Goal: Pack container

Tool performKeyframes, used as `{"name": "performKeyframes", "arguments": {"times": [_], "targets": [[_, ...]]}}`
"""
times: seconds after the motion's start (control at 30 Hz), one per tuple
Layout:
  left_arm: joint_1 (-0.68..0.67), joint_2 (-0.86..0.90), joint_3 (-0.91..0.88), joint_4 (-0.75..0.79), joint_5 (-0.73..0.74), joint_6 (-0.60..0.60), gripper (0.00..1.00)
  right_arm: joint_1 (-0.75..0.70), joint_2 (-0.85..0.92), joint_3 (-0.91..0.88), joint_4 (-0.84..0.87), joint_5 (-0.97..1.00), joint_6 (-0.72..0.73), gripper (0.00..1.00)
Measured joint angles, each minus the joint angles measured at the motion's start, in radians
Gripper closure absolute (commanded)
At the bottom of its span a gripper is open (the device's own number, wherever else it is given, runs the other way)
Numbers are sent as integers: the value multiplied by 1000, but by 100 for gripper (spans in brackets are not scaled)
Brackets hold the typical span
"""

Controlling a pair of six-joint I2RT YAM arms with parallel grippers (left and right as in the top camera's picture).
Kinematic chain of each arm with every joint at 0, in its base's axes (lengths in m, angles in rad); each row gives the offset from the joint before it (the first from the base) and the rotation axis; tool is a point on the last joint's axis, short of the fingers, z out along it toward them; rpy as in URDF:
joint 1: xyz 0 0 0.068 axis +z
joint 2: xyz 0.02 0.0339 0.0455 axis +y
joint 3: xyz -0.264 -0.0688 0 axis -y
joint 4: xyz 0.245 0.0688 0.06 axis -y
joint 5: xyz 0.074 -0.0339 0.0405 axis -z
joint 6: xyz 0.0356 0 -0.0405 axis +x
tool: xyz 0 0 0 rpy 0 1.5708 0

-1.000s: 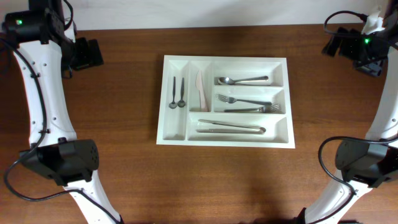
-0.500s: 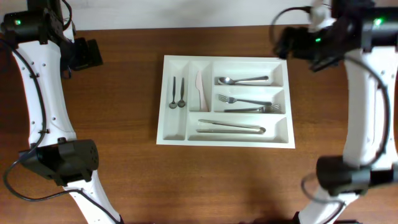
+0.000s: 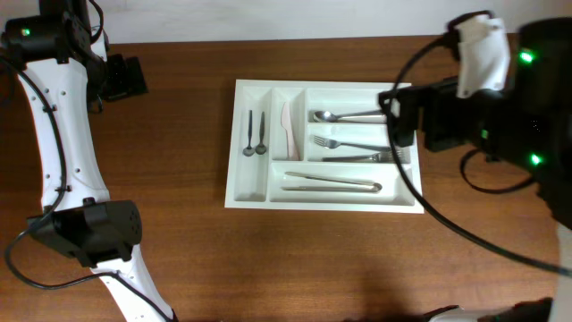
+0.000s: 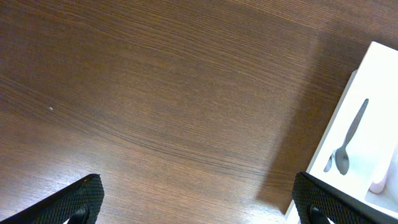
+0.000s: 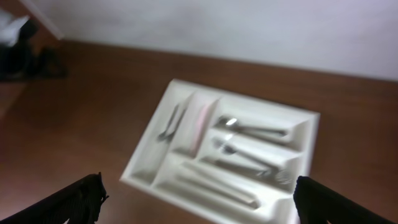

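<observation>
While both gape empty, the right pincer (image 3: 399, 119) hangs above the right edge of the container (image 3: 247, 184); the left pincer (image 3: 124, 79) sits well apart, far left.

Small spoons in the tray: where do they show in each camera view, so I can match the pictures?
Overhead: small spoons in the container's leftmost narrow compartment.
Left wrist: at the right edge, inside the container.
Right wrist: blurred dark streaks in its leftmost compartment.
Shared landmark: the white container.
</observation>
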State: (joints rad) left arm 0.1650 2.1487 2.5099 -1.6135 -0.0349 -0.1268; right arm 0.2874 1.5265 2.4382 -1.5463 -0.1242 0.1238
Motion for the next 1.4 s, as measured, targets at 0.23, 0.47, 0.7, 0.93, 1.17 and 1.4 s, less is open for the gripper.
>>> {"name": "performKeyframes", "arguments": {"times": [0.23,0.47,0.7,0.93,1.17,1.4], "targets": [[0,0,0,0,0,0,1,-88,-131,-119,208,134,-5,1],[0,0,0,0,-3,0,1,-144,-409,-582,545,166,-6,2],[0,0,0,1,-5,0,1,-145,-734,-1106,702,170,-9,1],[0,0,0,-1,-7,0,1,-145,-1012,-1508,798,170,-8,2],[0,0,0,-1,-7,0,1,-145,-1205,-1793,856,169,-8,2],[0,0,0,-1,-7,0,1,-145,-1333,-1957,917,169,-9,1]]}}
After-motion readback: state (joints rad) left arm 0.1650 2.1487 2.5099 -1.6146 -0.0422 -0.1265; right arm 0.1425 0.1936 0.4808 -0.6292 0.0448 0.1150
